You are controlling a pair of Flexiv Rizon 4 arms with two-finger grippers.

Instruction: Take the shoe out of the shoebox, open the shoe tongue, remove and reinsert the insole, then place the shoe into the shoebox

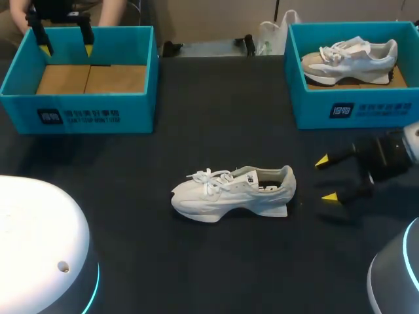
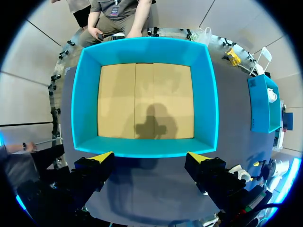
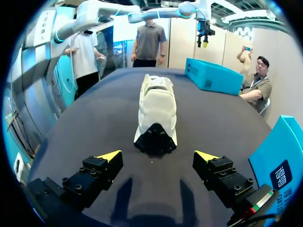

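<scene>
Shoe (image 1: pixel 232 193) stands on the table (image 1: pixel 196 268), heel towards the right gripper (image 1: pixel 325 178), fingers apart and empty; probably light, soft-uppered, best held at the stiffer heel; left gripper (image 1: pixel 65 47) hangs open above the empty shoebox (image 1: pixel 78 114).

**Arms.** The left arm (image 1: pixel 39 242) has a white, domed housing with a cyan light ring along its lower rim and one small round grey port (image 1: pixel 63 266). The right arm (image 1: pixel 400 275) has a pale grey-white dome with the same cyan ring. In the right wrist view, the left arm's links are smooth white tubes with cyan bands.

**Grippers.** The left gripper (image 2: pixel 150 158) and right gripper (image 3: pixel 158 156) are matt black and blocky. Each has two fingers (image 3: pixel 90 177) ending in bright yellow wedge tips. The finger blocks carry recessed black socket screws (image 3: pixel 78 187). A red-and-green strip (image 3: pixel 259 200) marks the right gripper's body.
</scene>
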